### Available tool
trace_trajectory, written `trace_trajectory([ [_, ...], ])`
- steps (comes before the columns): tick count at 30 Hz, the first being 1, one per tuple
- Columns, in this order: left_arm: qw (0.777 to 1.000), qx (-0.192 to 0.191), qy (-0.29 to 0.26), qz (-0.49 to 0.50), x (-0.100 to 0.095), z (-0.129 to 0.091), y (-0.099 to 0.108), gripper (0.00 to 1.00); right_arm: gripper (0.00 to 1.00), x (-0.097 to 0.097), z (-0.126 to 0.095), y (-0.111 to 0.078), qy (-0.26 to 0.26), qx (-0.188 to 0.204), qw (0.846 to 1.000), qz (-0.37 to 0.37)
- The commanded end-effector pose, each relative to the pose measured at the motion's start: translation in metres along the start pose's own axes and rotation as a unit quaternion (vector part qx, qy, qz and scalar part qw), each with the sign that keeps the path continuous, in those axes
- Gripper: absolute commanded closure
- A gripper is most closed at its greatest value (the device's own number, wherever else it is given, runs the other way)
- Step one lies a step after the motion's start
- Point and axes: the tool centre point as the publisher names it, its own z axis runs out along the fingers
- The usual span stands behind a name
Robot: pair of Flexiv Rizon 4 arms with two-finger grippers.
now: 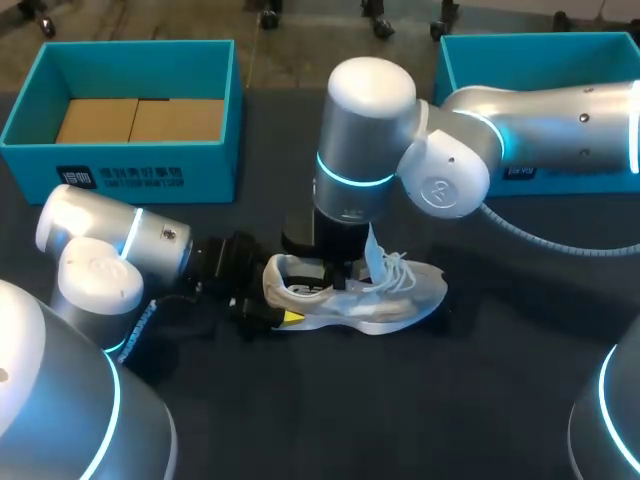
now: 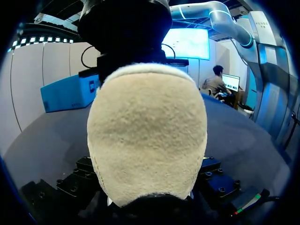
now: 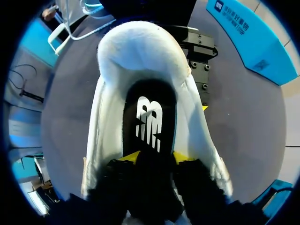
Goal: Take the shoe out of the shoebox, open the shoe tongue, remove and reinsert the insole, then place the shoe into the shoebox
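Right wrist view is showing the right gripper sitting inside the mid-table shoe, over its insole. I cannot tell its grip, but the left gripper holds the shoe at the heel's nine o'clock. I'd be working the insole slowly, keeping it flat.

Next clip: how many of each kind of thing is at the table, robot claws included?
Teal shoeboxes: 2, one rear left, one rear right
White shoe: 1
Black insole, inside the shoe: 1
Claws: 2, left claw and right claw
Total: 6
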Motion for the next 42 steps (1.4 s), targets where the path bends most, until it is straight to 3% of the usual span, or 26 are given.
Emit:
trace_trajectory([
  [1, 1.000, 0.000, 0.000, 0.001, 0.000, 0.000, 0.000, 1.00, 1.00, 0.003, 0.020, 0.004, -0.001, -0.007, 1.000, 0.013],
  [11, 1.000, 0.000, 0.000, 0.001, 0.000, 0.000, 0.000, 1.00, 1.00, 0.013, 0.008, -0.010, -0.004, 0.003, 0.999, 0.038],
  [20, 1.000, 0.000, 0.000, 0.001, 0.000, 0.000, 0.000, 1.00, 1.00, 0.020, -0.026, -0.025, -0.022, -0.004, 0.998, 0.061],
  [26, 1.000, 0.000, 0.000, 0.001, 0.000, 0.000, 0.000, 1.00, 1.00, 0.015, -0.048, -0.032, -0.027, -0.021, 0.998, 0.054],
  [35, 1.000, 0.000, 0.000, 0.001, 0.000, 0.000, 0.000, 1.00, 1.00, 0.003, -0.069, -0.030, -0.019, -0.042, 0.999, 0.026],
  [42, 1.000, 0.000, 0.000, 0.001, 0.000, 0.000, 0.000, 1.00, 1.00, -0.006, -0.084, -0.016, -0.005, -0.063, 0.998, -0.013],
])
